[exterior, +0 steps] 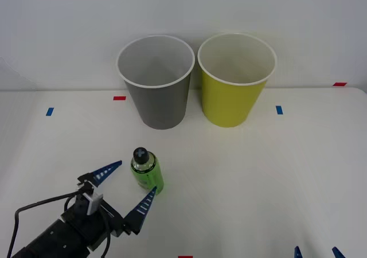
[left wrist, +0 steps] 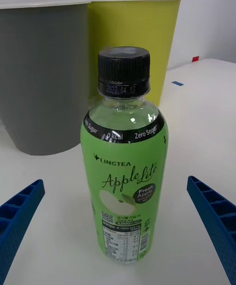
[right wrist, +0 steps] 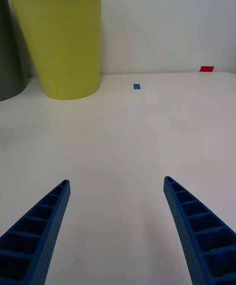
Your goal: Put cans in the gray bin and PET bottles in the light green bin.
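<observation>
Standing upright on the white table (exterior: 275, 172): small clear bright-green plastic bottle (exterior: 147, 172) with black screw cap and green label, just ahead of the spread blue ribbed fingers of the left gripper (exterior: 129, 187), touched by neither. Beyond the fingertips, behind the bottle: round tapered gray plastic bin (exterior: 156, 81) with white rim; just beside it and a little further off to the right, the matching round yellow-green plastic bin (exterior: 236, 78), the bottle's likely destination. Parked low at the near table edge, well right of the bottle: right gripper (exterior: 316, 252), fingers apart and empty. Risks from here, as judged: uneven closing, one finger landing first and tipping the tall narrow bottle; a pinch too near the cap, leaving the body to swing; a slick label slipping during the lift; a short carry dropping it into the nearer gray bin by mistake.
</observation>
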